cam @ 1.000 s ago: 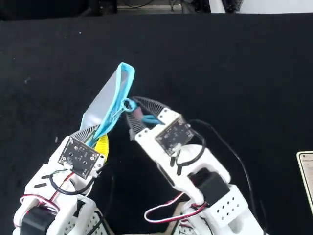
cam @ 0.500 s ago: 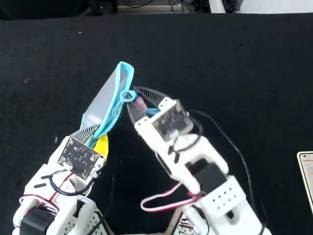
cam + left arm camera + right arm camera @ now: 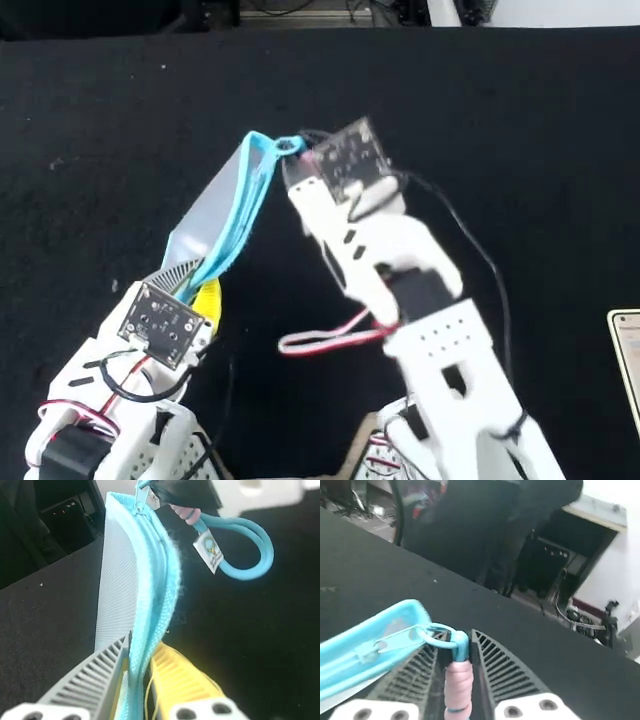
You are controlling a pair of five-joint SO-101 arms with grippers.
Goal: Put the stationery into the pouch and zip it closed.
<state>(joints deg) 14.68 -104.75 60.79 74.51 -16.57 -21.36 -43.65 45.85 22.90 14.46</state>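
Zipping looks nearly done: left gripper (image 3: 142, 647) clamps pouch (image 3: 215, 210), right gripper (image 3: 457, 635) pinches pull cord (image 3: 461, 647) at pouch's far end; next, probably release.

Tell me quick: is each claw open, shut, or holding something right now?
Left gripper: shut on the pouch.
Right gripper: shut on the zipper pull cord, at the pouch's far corner.
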